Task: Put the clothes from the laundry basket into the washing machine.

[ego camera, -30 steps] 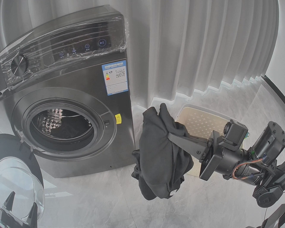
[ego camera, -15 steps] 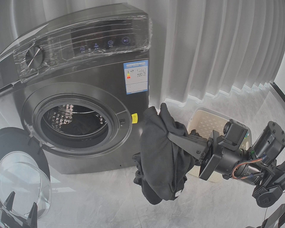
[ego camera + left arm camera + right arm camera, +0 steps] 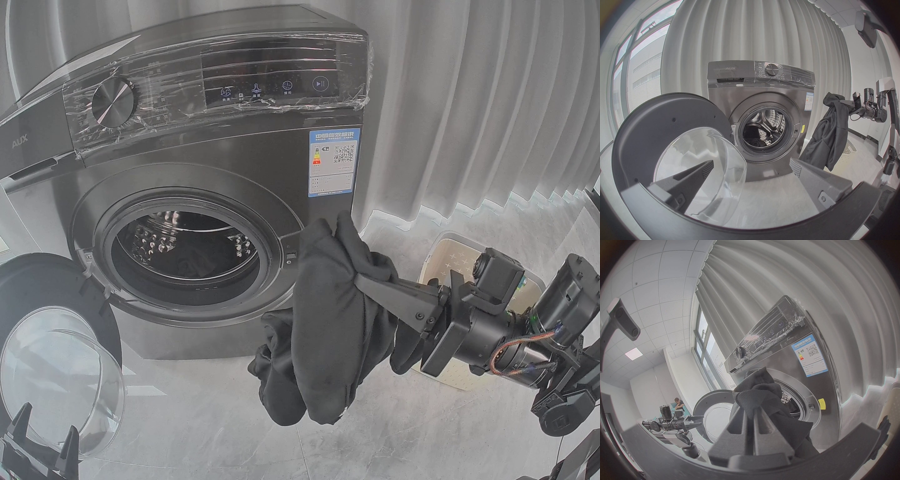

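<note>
The right hand (image 3: 365, 284) pinches the black garment (image 3: 325, 337) by its top so it hangs clear of the floor (image 3: 187, 425), just right of the washing machine (image 3: 206, 150) and its open drum (image 3: 187, 253). The left hand (image 3: 750, 162) is spread.

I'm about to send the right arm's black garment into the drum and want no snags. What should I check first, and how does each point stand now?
1. Grip: right gripper shut on the black garment: ok.
2. Door of the washing machine swung wide, drum mouth unblocked: ok.
3. Room in the drum: dark clothing lies at the bottom, space above: ok.
4. Left gripper open, low by the door, off the path: ok.
5. Garment hem clear of the floor: cannot tell.
6. Laundry basket emptied: partly hidden behind the arm, cannot tell.
</note>
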You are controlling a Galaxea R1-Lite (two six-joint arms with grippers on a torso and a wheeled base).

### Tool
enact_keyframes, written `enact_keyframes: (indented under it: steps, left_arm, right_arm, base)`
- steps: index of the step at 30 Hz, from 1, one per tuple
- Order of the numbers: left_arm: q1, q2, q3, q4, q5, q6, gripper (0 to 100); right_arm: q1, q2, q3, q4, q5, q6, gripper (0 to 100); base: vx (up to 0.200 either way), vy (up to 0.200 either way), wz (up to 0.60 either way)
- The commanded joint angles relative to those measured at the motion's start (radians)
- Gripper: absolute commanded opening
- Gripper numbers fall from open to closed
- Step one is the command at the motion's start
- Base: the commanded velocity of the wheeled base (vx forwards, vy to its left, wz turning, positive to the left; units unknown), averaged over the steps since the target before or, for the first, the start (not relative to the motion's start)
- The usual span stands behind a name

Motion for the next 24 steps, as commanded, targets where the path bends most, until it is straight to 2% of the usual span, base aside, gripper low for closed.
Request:
enact_keyframes:
  steps: [1, 20, 24]
  left_arm:
    - [0.0, -0.013, 0.018, 0.0, 0.001, -0.001, 100]
    - [0.0, -0.013, 0.018, 0.0, 0.001, -0.001, 100]
    - [0.0, -0.013, 0.018, 0.0, 0.001, -0.001, 100]
  right_arm:
    - [-0.001, -0.001, -0.002, -0.006, 0.0, 0.002, 0]
    - [0.004, 0.002, 0.0, -0.006, -0.001, 0.005, 0]
    - [0.002, 0.003, -0.002, -0.007, -0.001, 0.002, 0]
  base:
    - [0.0, 0.0, 0.6]
    - [0.0, 0.0, 0.03]
    - [0.0, 0.0, 0.6]
